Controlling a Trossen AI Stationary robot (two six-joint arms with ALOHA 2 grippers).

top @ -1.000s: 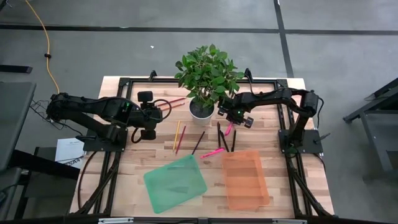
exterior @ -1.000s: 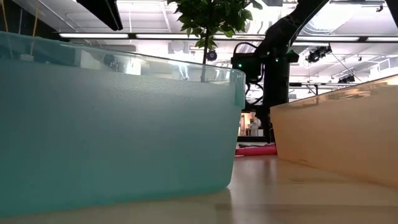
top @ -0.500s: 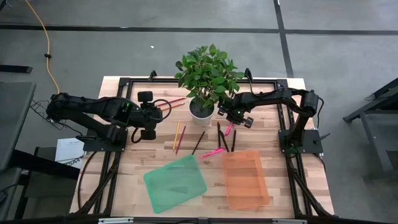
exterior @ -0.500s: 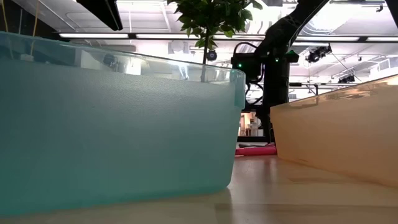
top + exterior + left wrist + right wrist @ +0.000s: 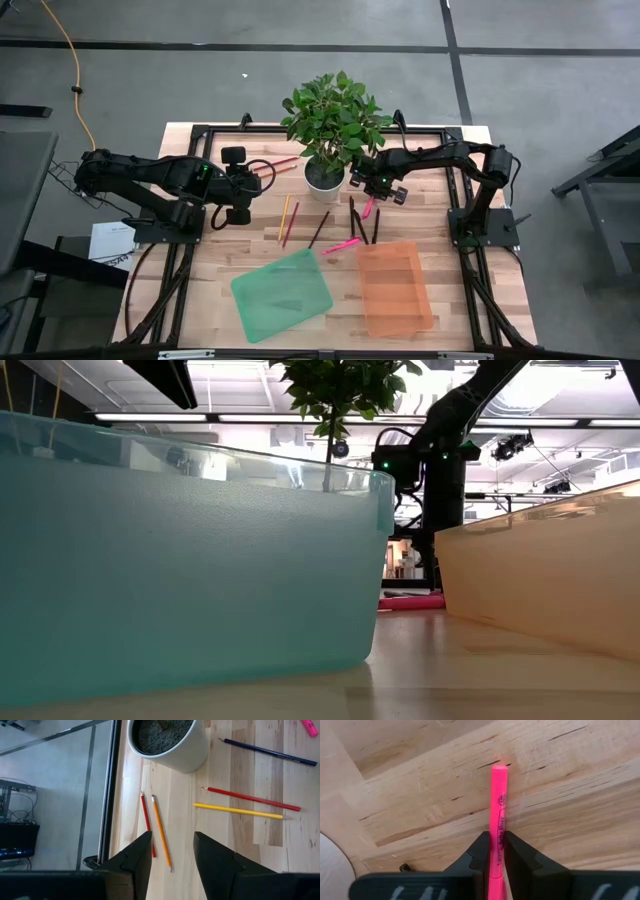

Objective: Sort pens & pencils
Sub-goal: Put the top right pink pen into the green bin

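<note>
My right gripper (image 5: 495,851) stands beside the plant pot (image 5: 323,177), pointing down, shut on a pink pen (image 5: 498,805) that lies on the table. A second pink pen (image 5: 343,244) and three black pens (image 5: 353,216) lie nearby. A yellow pencil (image 5: 284,214), a red pencil (image 5: 291,222) and a dark pencil (image 5: 319,229) lie mid-table. Two more pencils (image 5: 154,827) lie left of the pot. My left gripper (image 5: 172,852) hangs open above the table's left part, over these two, touching nothing. My right gripper pinches the pink pen's barrel (image 5: 497,837) between its two fingers, one on each long side. The fingers come from above, pointing down, and lie across the pen. The pen lies flat on the wood, its free end (image 5: 500,768) sticking out past the fingers.
A green bin (image 5: 282,295) and an orange bin (image 5: 395,288) stand near the front edge and fill most of the low view. The potted plant (image 5: 335,120) stands at the far middle. A black frame (image 5: 200,130) runs round the table.
</note>
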